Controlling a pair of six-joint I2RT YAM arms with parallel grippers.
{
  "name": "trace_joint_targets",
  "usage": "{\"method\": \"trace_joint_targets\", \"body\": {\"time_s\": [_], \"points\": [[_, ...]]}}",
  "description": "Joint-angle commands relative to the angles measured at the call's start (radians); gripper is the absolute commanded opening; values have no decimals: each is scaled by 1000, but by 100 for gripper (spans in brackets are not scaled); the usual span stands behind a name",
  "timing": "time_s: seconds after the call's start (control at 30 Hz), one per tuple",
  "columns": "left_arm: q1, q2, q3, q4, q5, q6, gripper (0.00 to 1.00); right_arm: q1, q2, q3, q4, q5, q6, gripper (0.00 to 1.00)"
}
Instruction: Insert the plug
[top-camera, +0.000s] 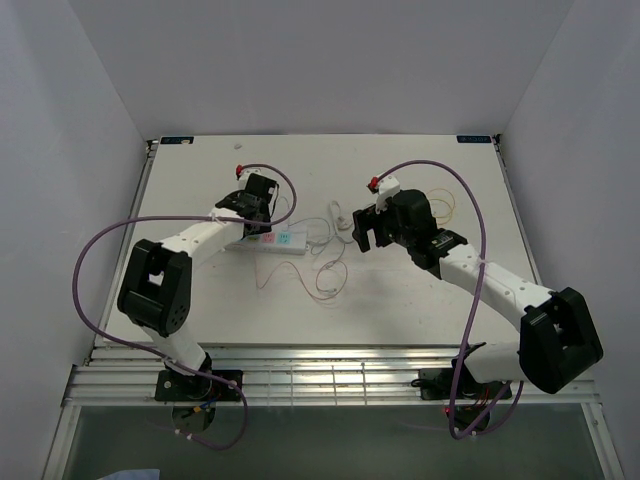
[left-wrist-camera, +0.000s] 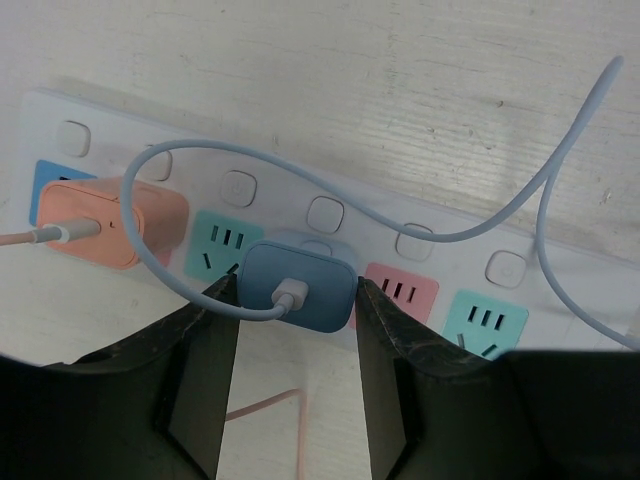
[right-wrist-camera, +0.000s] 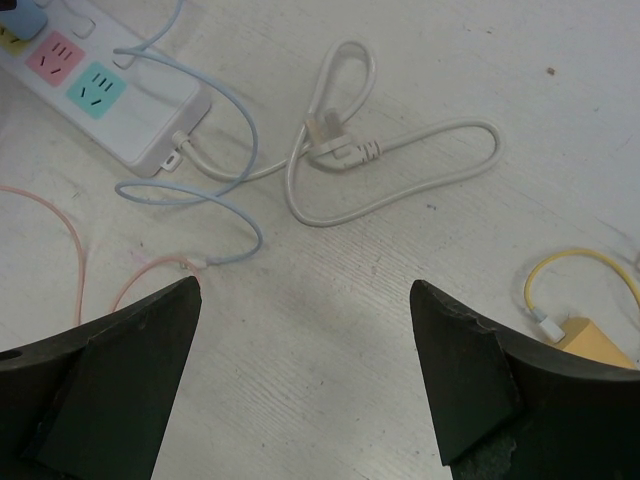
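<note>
Left tool (left-wrist-camera: 295, 290) clamps the blue plug (left-wrist-camera: 310, 272) on the power strip (left-wrist-camera: 372, 222); right tool (right-wrist-camera: 305, 288) gapes empty.

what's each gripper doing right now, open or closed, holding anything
Left gripper: closed on the blue plug, one finger against each side.
Right gripper: open, holding nothing.

From the top view, your power strip (top-camera: 272, 240) lies left of the table's (top-camera: 400, 312) middle. On it the plug (left-wrist-camera: 315, 275) sits between the left gripper's (left-wrist-camera: 295, 292) fingers, touching both, with a second plug (left-wrist-camera: 110, 220) at its 10 o'clock. The coiled cord (top-camera: 340, 218) lies at the strip's 2 o'clock, and the right gripper (top-camera: 364, 228) is just beside it at 3 o'clock.
</note>
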Motion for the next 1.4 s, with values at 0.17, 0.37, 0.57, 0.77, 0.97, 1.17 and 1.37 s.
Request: {"method": "trace_joint_targets", "body": {"time_s": [0.17, 0.37, 0.57, 0.77, 0.97, 1.17, 1.37], "points": [[3, -36, -166, 46, 28, -12, 0, -3, 3, 14, 35, -9, -2, 90], [-10, -16, -176, 100, 71, 65, 0, -5, -5, 0, 39, -6, -10, 90], [-21, 50, -140, 86, 72, 68, 0, -5, -5, -3, 39, 0, -19, 90], [-87, 40, -205, 47, -42, -35, 0, -5, 1, 0, 41, 11, -19, 90], [-107, -5, -306, 104, -81, -115, 0, -6, 5, 3, 41, 13, -19, 90], [-93, 4, -315, 129, -25, -141, 0, -5, -2, 3, 39, -6, -19, 90], [-93, 66, -280, 86, -16, -144, 0, -6, -14, 0, 39, 9, -19, 90]]}}
